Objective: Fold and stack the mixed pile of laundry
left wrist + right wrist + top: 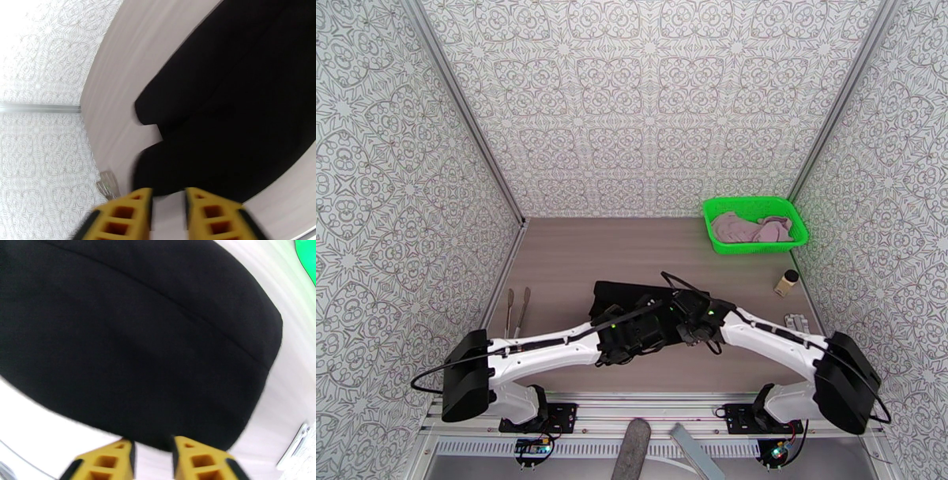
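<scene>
**Patterned walls, brown tabletop: two grippers loose at the black garment**

Patterned walls close in the brown tabletop [577,253] on three sides. The black garment [620,296] lies flat near the middle of the near edge, with its long side running left to right. Both arms reach inward from the near corners and meet low over it, so neither is clearly nearer. The left gripper [168,205] has its yellow fingers apart and grips nothing; the cloth's near edge lies just ahead of it. The right gripper [152,453] is parted too and holds nothing, at the same edge further right. The pink garment [750,229] lies crumpled in the green basket [758,246] at the far right corner. I think the next fold goes across the short side.
</scene>
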Robot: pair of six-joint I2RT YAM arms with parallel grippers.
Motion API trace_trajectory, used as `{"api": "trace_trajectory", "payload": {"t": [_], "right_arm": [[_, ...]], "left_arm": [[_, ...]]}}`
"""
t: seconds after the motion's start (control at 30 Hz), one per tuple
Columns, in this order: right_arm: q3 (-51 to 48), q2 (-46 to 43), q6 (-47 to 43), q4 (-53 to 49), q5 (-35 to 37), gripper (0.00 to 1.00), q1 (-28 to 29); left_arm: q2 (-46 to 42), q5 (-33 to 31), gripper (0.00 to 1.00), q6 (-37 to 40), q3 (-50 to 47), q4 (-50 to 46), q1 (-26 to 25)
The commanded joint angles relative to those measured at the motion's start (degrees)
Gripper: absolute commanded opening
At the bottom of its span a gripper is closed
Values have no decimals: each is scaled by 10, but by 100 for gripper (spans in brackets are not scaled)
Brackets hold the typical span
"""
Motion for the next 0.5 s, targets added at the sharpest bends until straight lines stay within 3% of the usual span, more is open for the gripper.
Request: {"api": "trace_trajectory", "payload": {"t": [0.0,0.1,0.23,0.33,0.47], "right_arm": [[-18,-54,36,-30,-21,42,4],[-27,-105,52,-26,-18,50,4],[-22,-142,86,-7,26,67,-10],[-18,-127,104,24,-3,73,-58],[-9,-69,128,48,-66,67,-136]], "left_arm": [[22,-36,46,-106,57,-185,-13],[23,-52,51,-148,82,-234,-15],[-13,-62,56,-129,83,-175,4],[-69,5,55,-67,44,-47,60],[-156,158,47,-48,-30,110,183]]}}
